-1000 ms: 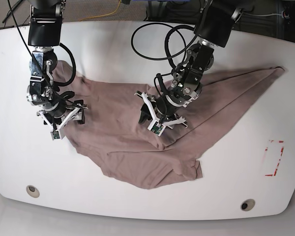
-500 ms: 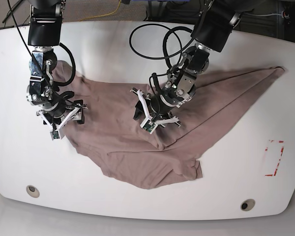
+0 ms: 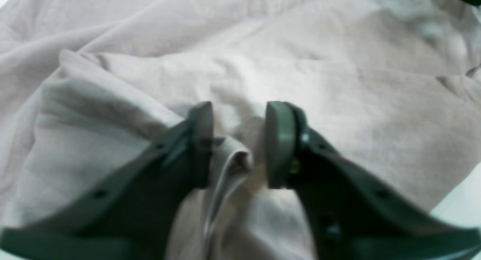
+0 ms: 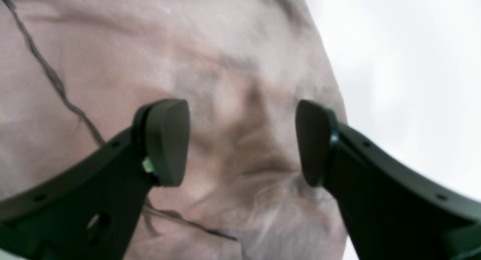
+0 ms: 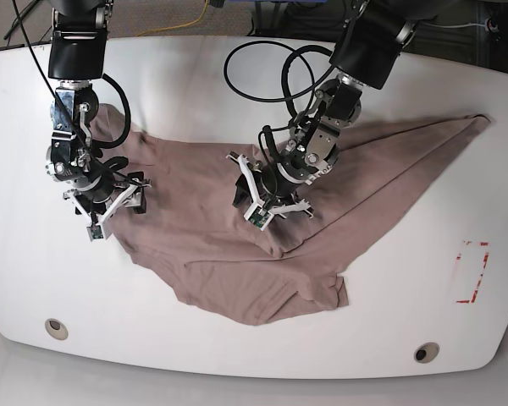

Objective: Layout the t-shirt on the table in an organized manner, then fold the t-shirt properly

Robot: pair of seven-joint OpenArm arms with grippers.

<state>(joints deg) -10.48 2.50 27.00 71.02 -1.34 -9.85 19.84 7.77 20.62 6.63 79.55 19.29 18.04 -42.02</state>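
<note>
The mauve-brown t-shirt (image 5: 203,228) lies crumpled across the white table (image 5: 237,76), with one corner stretched out to the far right. My left gripper (image 5: 267,201) is just above the shirt's middle. In the left wrist view its jaws (image 3: 238,143) stand narrowly apart, and a raised fold of the t-shirt (image 3: 338,102) sits between the pads without filling the gap. My right gripper (image 5: 108,199) hovers over the shirt's left edge. In the right wrist view it (image 4: 240,139) is wide open above wrinkled t-shirt fabric (image 4: 112,46), with bare table (image 4: 394,64) beside it.
A red tape rectangle (image 5: 472,272) marks the table at the right. Two round grommet holes (image 5: 56,328) (image 5: 425,352) sit near the front edge. Black cables (image 5: 271,68) loop above the table behind the left arm.
My left gripper has shifted a little to the left across the shirt, and its jaws have narrowed around a fold. The right arm has not moved.
</note>
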